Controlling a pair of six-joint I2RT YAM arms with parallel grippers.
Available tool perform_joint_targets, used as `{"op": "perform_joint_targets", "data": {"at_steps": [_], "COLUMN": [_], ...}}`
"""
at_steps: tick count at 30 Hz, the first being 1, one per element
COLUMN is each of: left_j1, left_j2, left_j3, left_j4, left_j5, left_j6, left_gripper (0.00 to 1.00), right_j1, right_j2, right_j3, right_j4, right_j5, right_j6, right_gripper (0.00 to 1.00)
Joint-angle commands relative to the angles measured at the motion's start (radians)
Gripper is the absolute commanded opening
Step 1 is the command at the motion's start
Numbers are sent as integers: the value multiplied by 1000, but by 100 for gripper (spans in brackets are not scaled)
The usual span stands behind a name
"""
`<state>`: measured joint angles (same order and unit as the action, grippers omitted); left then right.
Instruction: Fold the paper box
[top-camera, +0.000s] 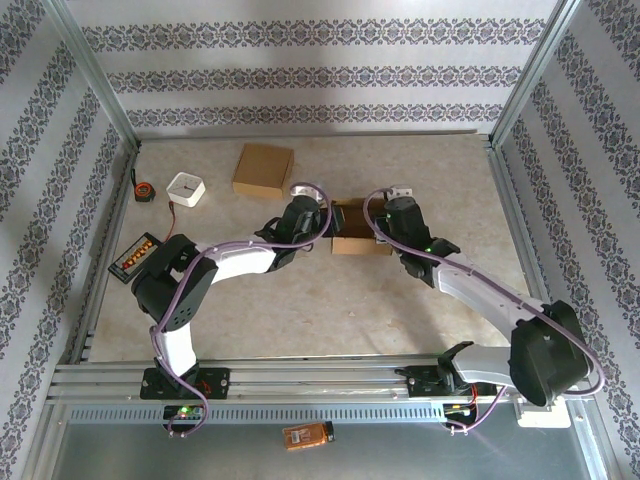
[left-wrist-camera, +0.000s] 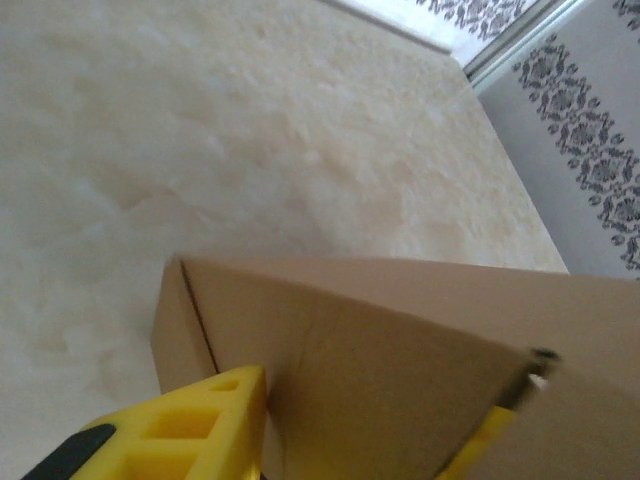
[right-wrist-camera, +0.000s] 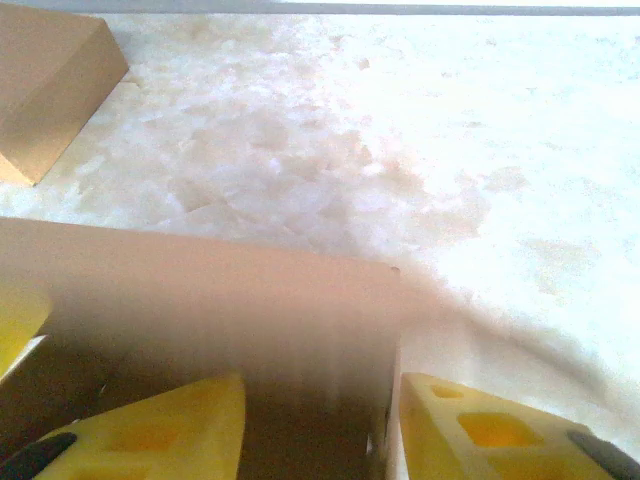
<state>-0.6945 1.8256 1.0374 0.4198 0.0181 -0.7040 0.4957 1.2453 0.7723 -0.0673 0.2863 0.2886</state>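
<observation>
Paper box (top-camera: 355, 244) sits mid-table (top-camera: 420, 300), half-folded, wedged between both grippers. Left gripper (top-camera: 318, 222) at its left side. In the left wrist view a box wall (left-wrist-camera: 400, 360) runs between the yellow fingers (left-wrist-camera: 190, 425), one touching it; can't tell if it's clamped. Right gripper (top-camera: 385, 228) at the right side: fingers (right-wrist-camera: 500, 430) parted, astride the wall edge (right-wrist-camera: 300, 310), not pinching. Second, closed box (top-camera: 263, 170) farther back.
</observation>
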Motion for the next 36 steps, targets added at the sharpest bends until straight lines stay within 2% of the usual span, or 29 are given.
{"op": "perform_joint_targets", "data": {"at_steps": [1, 8, 14, 18, 22, 25, 28, 30, 32, 36], "left_j1": [-31, -73, -115, -160, -224, -251, -240, -184, -85, 67], "left_j2": [-37, -87, -142, -216, -336, -438, -512, -514, -475, -354], "left_j3": [-39, -102, -138, -151, -162, -129, -55, 32, 108, 179], "left_j4": [29, 60, 58, 19, -46, -154, -324, -508, -636, -657], "left_j5": [3, -37, -73, -78, -106, -147, -241, -274, -183, 26], "left_j6": [-25, -34, -37, -34, -38, -28, -63, -146, -210, -244], "left_gripper": [36, 49, 53, 54, 55, 53, 46, 45, 45, 47], "right_j1": [12, 12, 14, 12, 10, -16, -114, -175, -231, -323], "right_j2": [-64, -209, -398, -521, -583, -527, -354, -207, -74, 149], "right_j3": [-24, -71, -133, -113, -65, 26, 192, 303, 402, 542], "right_j4": [-49, -122, -154, -177, -148, -157, -264, -342, -420, -546], "right_j5": [-19, -106, -203, -255, -191, -128, -202, -270, -360, -528], "right_j6": [8, 25, 16, 6, 7, 35, 68, 64, 54, 60], "right_gripper": [51, 63, 72, 78, 78, 77, 75, 75, 74, 70]}}
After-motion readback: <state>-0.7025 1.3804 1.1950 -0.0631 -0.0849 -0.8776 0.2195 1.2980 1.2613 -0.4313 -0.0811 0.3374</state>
